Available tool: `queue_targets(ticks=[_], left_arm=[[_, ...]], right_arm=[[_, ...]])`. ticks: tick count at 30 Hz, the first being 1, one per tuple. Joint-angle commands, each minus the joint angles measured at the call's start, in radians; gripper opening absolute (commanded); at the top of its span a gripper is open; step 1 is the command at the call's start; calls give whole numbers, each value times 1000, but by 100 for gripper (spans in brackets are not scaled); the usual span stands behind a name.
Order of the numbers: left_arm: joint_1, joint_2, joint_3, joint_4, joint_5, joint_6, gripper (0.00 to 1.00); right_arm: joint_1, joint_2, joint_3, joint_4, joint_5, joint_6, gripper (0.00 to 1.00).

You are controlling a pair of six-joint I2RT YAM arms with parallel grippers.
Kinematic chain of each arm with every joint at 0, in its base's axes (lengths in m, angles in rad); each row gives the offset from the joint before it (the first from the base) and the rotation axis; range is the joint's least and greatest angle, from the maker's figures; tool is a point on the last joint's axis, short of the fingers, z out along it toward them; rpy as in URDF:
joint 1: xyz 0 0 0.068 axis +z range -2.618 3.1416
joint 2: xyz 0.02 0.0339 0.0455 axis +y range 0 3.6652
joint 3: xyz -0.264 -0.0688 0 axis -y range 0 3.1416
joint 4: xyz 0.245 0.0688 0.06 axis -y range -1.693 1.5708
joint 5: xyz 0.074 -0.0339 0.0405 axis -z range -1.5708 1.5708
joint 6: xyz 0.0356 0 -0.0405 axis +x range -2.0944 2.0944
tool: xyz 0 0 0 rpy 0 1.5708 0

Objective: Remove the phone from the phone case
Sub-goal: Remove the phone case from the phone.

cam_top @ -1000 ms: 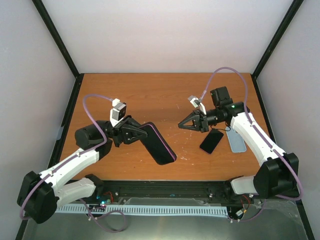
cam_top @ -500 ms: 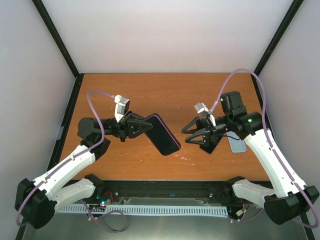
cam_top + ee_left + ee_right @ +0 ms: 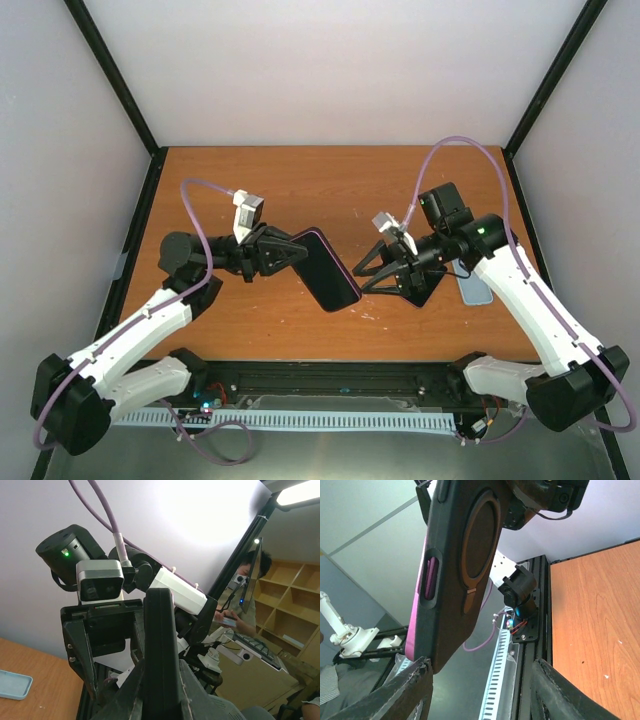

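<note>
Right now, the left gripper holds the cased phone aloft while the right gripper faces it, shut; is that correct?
Not quite: the right gripper is open, jaws spread wide, as the right wrist view shows. The left gripper does hold the cased phone aloft.

A robotics lab: the wooden table (image 3: 300,190) stands inside a test cell of white panels (image 3: 330,70) and black frame posts (image 3: 108,75), with the left arm (image 3: 140,325) and the right arm (image 3: 530,300) bolted to a black rail (image 3: 340,378) beside a slotted cable duct (image 3: 330,420). Beyond the cell, the left wrist view shows a person (image 3: 244,571) seated at a screen (image 3: 251,587), wooden cubby shelves (image 3: 290,587) and a ceiling strip light (image 3: 298,492)
</note>
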Motion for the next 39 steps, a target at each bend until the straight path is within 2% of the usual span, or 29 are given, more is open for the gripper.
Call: queue_targets(ticks=[1, 8, 14, 20, 23, 30, 36, 39], left_arm=[[-3, -15, 47, 8, -55, 44, 0], [-3, -19, 44, 6, -52, 49, 0], [-3, -23, 42, 12, -54, 45, 0], [-3, -24, 38, 22, -55, 39, 0], [-3, -24, 37, 30, -52, 35, 0], [-3, -10, 13, 134, -40, -31, 0], [-3, 11, -12, 203, -47, -78, 0], [-3, 17, -28, 192, -67, -67, 0]], right_arm=[[16, 4, 64, -117, -49, -131, 54], [16, -28, 41, -65, -42, -69, 55], [16, -18, 5, 45, 36, 41, 49], [24, 16, 5, 59, 52, 53, 48], [24, 27, 0, 87, 80, 84, 43], [24, 69, -34, 147, 200, 144, 36], [24, 72, -28, 195, 293, 187, 36], [29, 68, -19, 191, 263, 181, 41]])
